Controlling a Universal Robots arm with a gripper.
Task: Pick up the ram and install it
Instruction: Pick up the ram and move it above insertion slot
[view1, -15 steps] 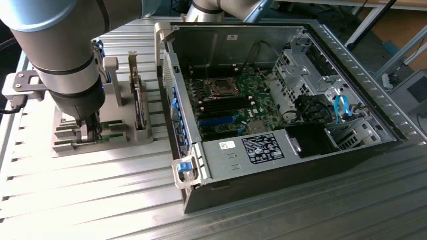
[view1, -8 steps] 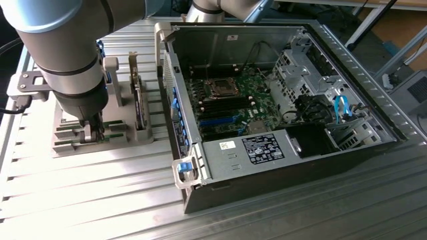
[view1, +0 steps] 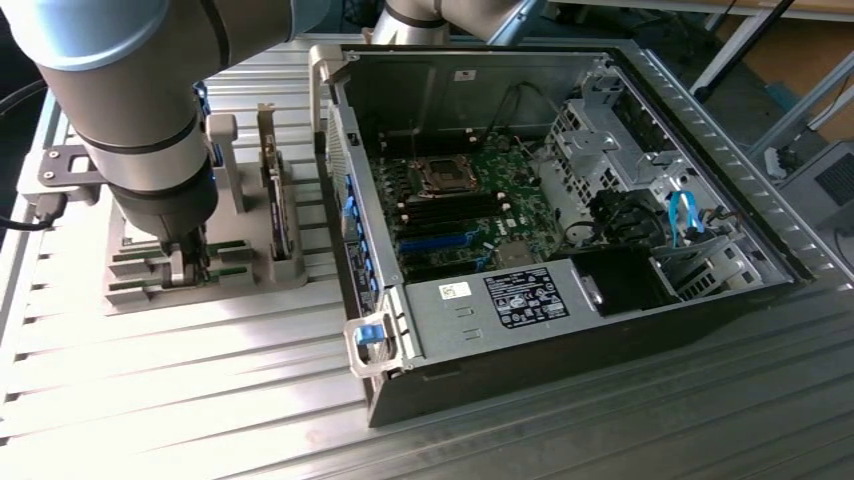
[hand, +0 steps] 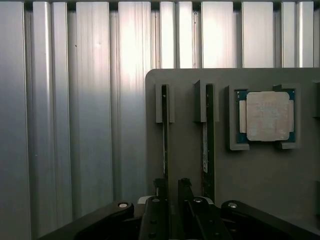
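Fingers (view1: 187, 264) stand slightly apart and, as far as I can judge, empty. They are low over the grey holder (view1: 134, 296), which sits toward the edge of the surface (view1: 200, 390) at the exterior view's left, and the ram (view1: 230, 264) stands on edge in its slot beneath me. An upright expansion card (view1: 276, 200) stands just beside, and the open computer case (view1: 441, 90) rises beyond it toward the exterior view's right, so I judge the free room to be mostly straight above. In the wrist view my tips sit either side of that ram, in the slot nearest the holder's long edge; I cannot tell whether they touch it. A second stick (hand: 205, 145) stands parallel just beside, between the ram and the CPU (hand: 267, 116) in its pocket. I judge the ram light, stiff, thin and brittle, its chips easily scuffed. It is best pinched across the flat faces near mid-length, clear of the slot posts at its end.
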